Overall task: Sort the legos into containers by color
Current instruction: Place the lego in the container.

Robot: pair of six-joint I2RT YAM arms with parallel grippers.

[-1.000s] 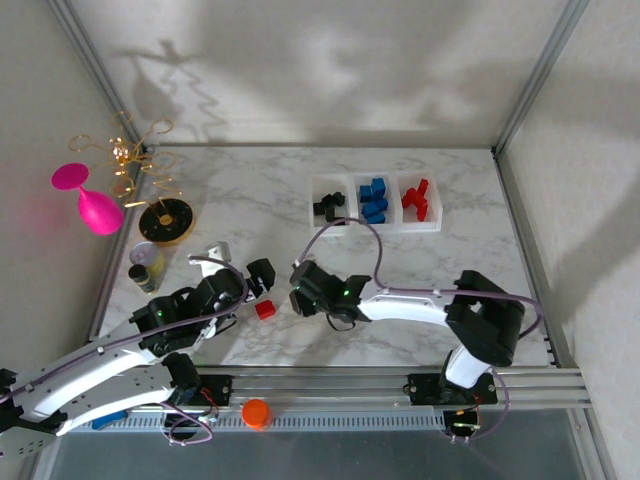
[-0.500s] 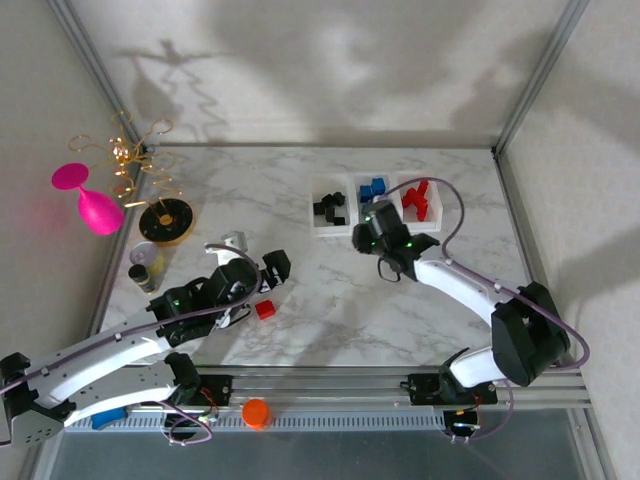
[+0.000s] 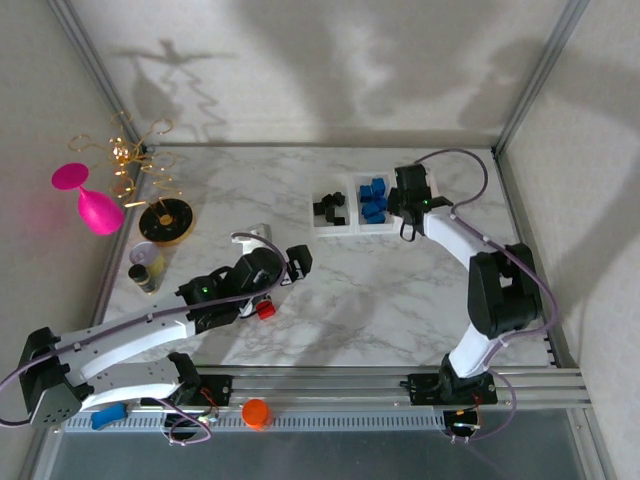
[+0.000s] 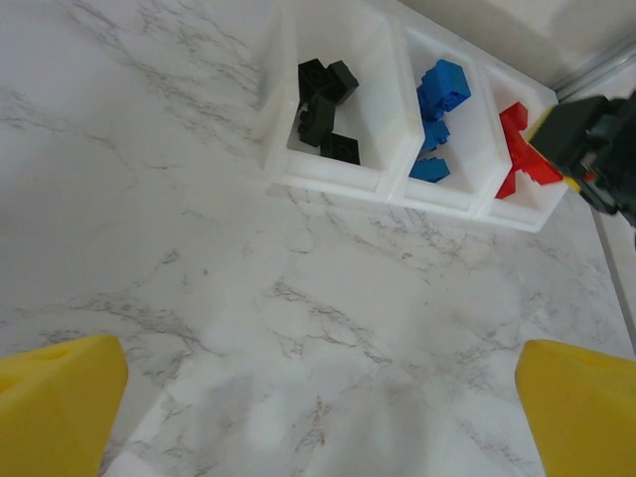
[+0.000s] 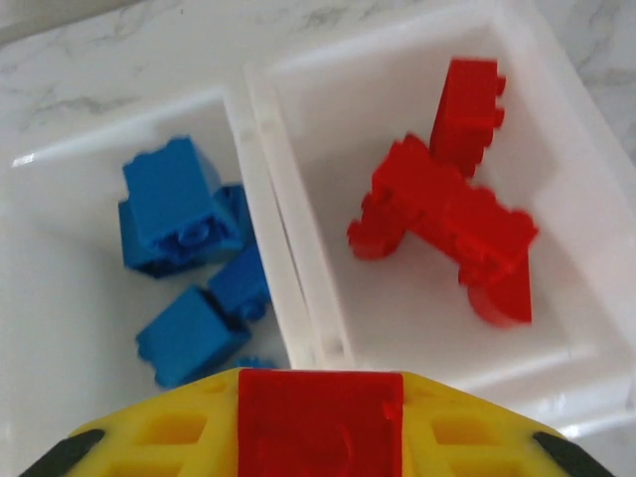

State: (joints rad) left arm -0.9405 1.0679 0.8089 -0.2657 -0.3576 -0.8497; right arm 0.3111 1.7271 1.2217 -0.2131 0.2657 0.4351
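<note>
Across the marble table (image 3: pixel 400 300) the right arm has swung from the middle to the containers (image 3: pixel 375 230). The right gripper (image 3: pixel 408 196) now hangs over the red compartment (image 5: pixel 397 328), clamped on a red brick (image 5: pixel 320 422) — ready, I judge, to drop. The left gripper (image 3: pixel 292 262), pads wide apart, has crept away from a loose red lego (image 3: pixel 265 310) — possibly the last. From above, that compartment hides beneath the right gripper, and the left arm half-covers the loose lego.
</note>
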